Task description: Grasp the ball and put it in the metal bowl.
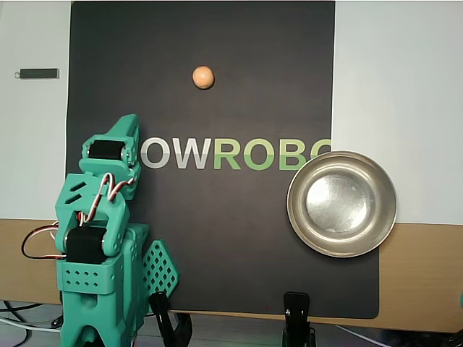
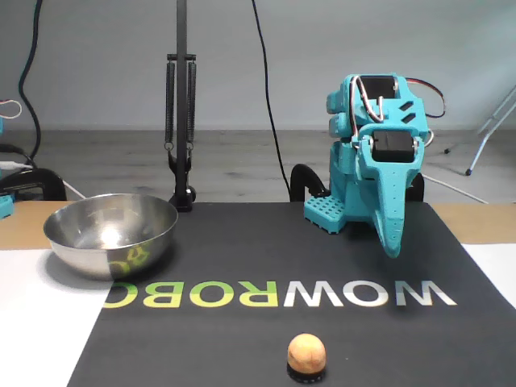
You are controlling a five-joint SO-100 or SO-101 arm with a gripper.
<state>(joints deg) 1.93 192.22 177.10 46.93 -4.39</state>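
Observation:
The small orange-tan ball (image 1: 203, 76) (image 2: 306, 353) rests on the black mat, far from the arm's base in the overhead view, and in the fixed view it sits on a small dark ring. The shiny metal bowl (image 1: 295, 206) (image 2: 113, 242) stands empty at the mat's edge, right in the overhead view and left in the fixed view. The teal arm (image 1: 101, 217) is folded back over its base. Its gripper (image 2: 392, 246) points down at the mat with the jaws together and nothing in them, well away from both ball and bowl.
The mat (image 1: 217, 231) carries WOWROBO lettering and lies on white sheets (image 1: 398, 87) over a wooden table. Black clamps (image 1: 296, 314) grip the table edge beside the arm's base. A lamp stand (image 2: 181, 121) rises behind the bowl. A small dark bar (image 1: 37, 73) lies on the left sheet.

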